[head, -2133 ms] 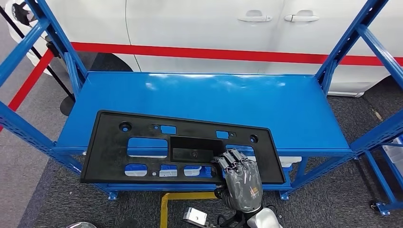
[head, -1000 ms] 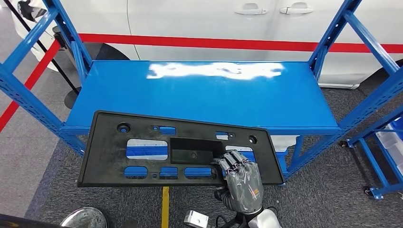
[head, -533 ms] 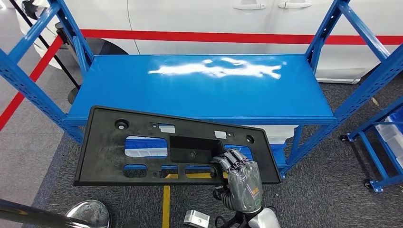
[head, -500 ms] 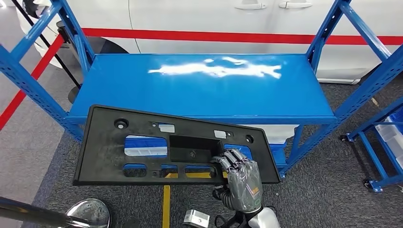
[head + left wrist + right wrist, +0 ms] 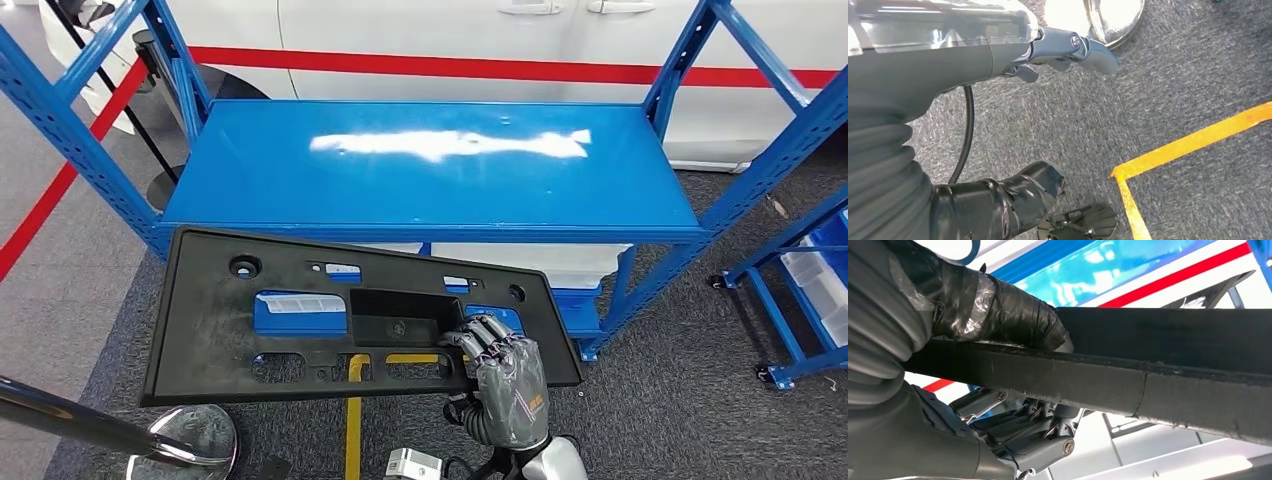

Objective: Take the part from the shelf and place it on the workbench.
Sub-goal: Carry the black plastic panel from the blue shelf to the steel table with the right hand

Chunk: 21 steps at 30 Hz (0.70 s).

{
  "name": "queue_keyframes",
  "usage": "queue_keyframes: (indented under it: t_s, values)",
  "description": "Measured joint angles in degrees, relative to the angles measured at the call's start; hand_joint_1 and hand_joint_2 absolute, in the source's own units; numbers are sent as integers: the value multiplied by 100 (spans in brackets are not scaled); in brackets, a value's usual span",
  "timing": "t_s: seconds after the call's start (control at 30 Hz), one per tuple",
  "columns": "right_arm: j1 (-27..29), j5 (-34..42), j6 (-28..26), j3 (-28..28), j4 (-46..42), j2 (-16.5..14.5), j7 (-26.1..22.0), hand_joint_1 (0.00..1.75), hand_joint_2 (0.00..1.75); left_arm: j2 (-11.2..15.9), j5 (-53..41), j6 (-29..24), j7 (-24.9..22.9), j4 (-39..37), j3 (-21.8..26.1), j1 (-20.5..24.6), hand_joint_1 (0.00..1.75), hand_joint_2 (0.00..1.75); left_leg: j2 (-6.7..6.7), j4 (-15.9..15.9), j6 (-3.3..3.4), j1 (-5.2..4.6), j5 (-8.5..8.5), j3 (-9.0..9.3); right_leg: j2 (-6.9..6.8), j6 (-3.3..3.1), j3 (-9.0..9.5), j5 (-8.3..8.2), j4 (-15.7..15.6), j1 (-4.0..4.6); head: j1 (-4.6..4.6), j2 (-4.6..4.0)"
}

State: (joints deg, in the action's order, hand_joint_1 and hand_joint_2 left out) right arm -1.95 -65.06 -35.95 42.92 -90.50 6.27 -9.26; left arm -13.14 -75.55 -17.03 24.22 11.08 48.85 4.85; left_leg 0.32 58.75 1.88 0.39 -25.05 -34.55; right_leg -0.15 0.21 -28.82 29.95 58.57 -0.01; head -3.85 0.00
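While our right hand point(image 5: 505, 385) grips it to the right of the middle of its lower edge, thumb on one face and fingers on the other as the right wrist view shows, the single black part point(image 5: 250, 320) hangs flat in the air in front of the blue shelf point(image 5: 430, 170), its far edge just overlapping the shelf's front edge in the head view. We count one part, one shelf board in front of us, and one more blue rack point(image 5: 800, 300) at the right. Our left hand point(image 5: 998, 205) hangs over grey carpet point(image 5: 1173, 90) beside a yellow floor line point(image 5: 1193, 145); we cannot tell how far it is open. Compared with two seconds ago, the part has come off the shelf board, which then carried it, and the whole scene has shifted, so we have backed away. A white car point(image 5: 420, 30) with a red barrier belt in front of it stands behind the shelf.
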Motion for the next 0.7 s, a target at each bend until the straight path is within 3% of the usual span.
queue_keyframes:
  t_s: [0.1,0.13,0.2,0.27,0.3,0.33,0.37,0.43,0.5,0.6,0.63,0.7]
  values:
    - [2,-7,-5,-1,-18,0,-5,175,175,-2,1,-7,6,-1,0,2,0,175,2,-15,-109,18,67,-26,-9,-80,-33,-98,-102,25,-3,0]
    - [3,-9,-6,-1,-22,-1,-12,175,175,-2,2,-9,8,-1,0,0,0,175,-3,42,-143,19,-10,-61,-18,-129,-54,-155,-141,9,1,0]
    - [6,-11,-8,-1,-30,-7,-23,175,175,-1,2,-13,11,-1,0,-2,0,175,-13,465,-195,25,-425,-217,-42,-219,-132,-273,-198,-23,8,0]
    - [11,-12,-9,-1,-34,-13,-27,175,175,1,2,-14,11,0,0,-3,0,175,-13,1181,-239,32,-892,-426,-48,-250,-267,-354,-174,-20,12,0]
    - [16,-12,-9,-1,-34,-13,-30,175,175,2,1,-15,11,0,0,-5,0,175,-12,1441,-257,35,-982,-472,-50,-243,-339,-389,-150,-20,12,-1]
    - [20,-12,-9,-1,-34,-13,-31,175,175,4,1,-15,11,0,0,-7,0,175,-11,1523,-272,39,-949,-428,-51,-233,-414,-420,-119,-22,13,-1]
    - [23,-11,-10,-1,-34,-13,-33,175,175,6,1,-16,11,0,0,-8,0,175,-11,1390,-281,44,-823,-280,-51,-219,-485,-446,-81,-26,13,-1]
    - [25,-8,-12,-2,-36,-14,-40,175,175,14,1,-20,11,0,0,1,0,175,-12,663,-284,53,-577,242,-49,-184,-619,-481,20,-29,14,-1]
    - [24,0,-15,-3,-38,-15,-55,175,175,20,1,-29,11,0,0,11,0,175,-30,80,-251,40,-544,590,-48,-133,-713,-513,118,-16,10,-2]
    - [27,35,-17,-3,-40,-15,-92,175,175,19,-1,-43,10,-1,1,4,0,175,-40,-42,-146,32,-527,565,-42,-24,-764,-585,156,-10,7,-1]
    - [28,55,-18,-3,-40,-14,-99,175,175,17,-2,-45,10,-1,2,7,0,175,-31,-52,-91,39,-486,543,-32,11,-791,-530,199,-19,6,-1]
    - [30,91,-18,-5,-39,-13,-106,175,175,16,-4,-46,11,-1,4,19,0,175,-11,-75,12,55,-385,464,-11,66,-932,-157,564,-41,4,-1]
